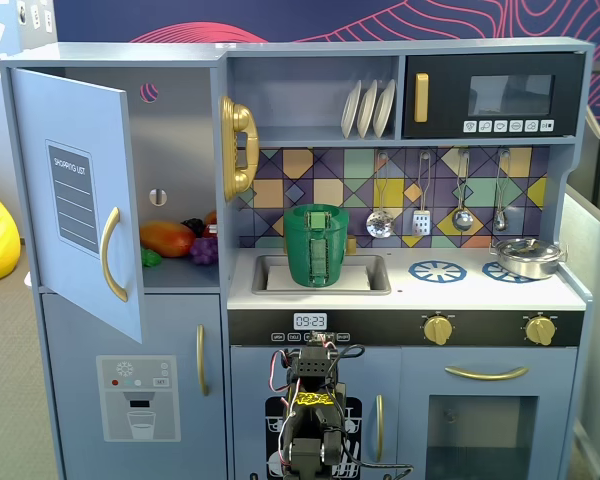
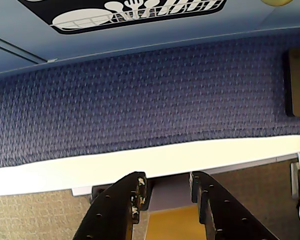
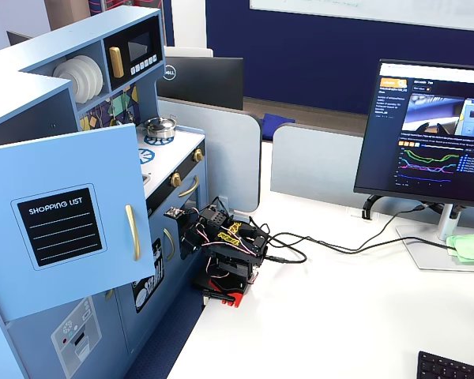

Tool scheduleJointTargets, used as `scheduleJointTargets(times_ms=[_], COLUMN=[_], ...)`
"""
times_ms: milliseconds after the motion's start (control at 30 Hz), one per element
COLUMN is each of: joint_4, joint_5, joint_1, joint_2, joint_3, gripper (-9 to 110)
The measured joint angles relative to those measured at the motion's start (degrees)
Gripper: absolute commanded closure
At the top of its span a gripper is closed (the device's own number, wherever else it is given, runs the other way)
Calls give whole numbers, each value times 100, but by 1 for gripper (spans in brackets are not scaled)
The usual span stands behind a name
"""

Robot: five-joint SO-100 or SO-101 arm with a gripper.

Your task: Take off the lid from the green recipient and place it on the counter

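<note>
In a fixed view the green recipient stands upright in the grey sink of the white counter. The green lid sits on top of it, seen nearly edge-on. My arm is folded low in front of the kitchen's lower cabinet, far below the recipient; it also shows folded on the white table in a fixed view. In the wrist view my gripper is open and empty, pointing at blue carpet and the table edge. Recipient and lid are hidden in the side fixed view.
The fridge door stands open to the left, with toy fruit inside. A small steel pot sits on the right burner. Utensils hang behind the counter. A monitor and cables are on the table.
</note>
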Motion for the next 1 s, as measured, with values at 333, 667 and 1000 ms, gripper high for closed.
scheduleJointTargets(times_ms=[333, 667, 1000], joint_4=[-9, -18, -2250], joint_5=[132, -62, -255], joint_1=[-9, 141, 325], joint_2=[0, 0, -1063], joint_3=[0, 0, -2531], gripper=[101, 101, 101])
